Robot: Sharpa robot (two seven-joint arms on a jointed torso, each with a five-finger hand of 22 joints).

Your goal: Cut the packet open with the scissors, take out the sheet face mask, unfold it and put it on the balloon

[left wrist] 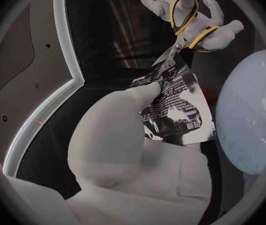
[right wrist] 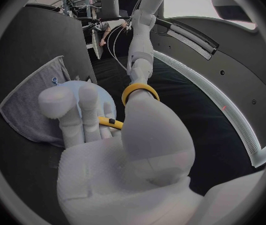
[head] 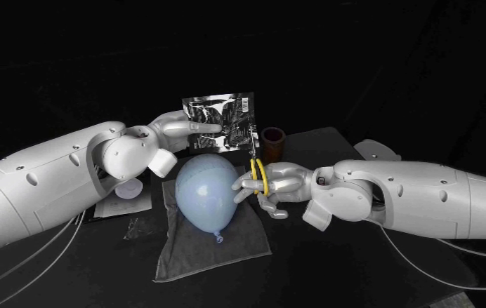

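Black cloth hangs behind a black table [head: 334, 252] where two white arms meet over a pale blue balloon [head: 208, 192]. The left hand [head: 187, 129] pinches a glossy black-and-silver packet [head: 219, 121] between thumb and fingers and holds it upright above the balloon's rounded end. Its printed face is turned towards the robot.

The right hand [head: 270, 189] has its fingers closed through the yellow loops of the scissors [head: 258, 171]. The blades point up from that hand towards the packet. In the left wrist view their tips meet the packet's edge at a corner, on the side away from the left hand's grip. How far the blades stand apart cannot be told.

The balloon lies below and between the two hands, just beside the right hand's fingers, with its knotted end pointing towards the robot. It rests on a grey towel [head: 218, 245] spread on the table, which reaches past the balloon on the near side. A brown cylinder [head: 273, 137] stands upright beyond the right hand, close to the packet's lower corner. The sheet face mask itself cannot be seen.
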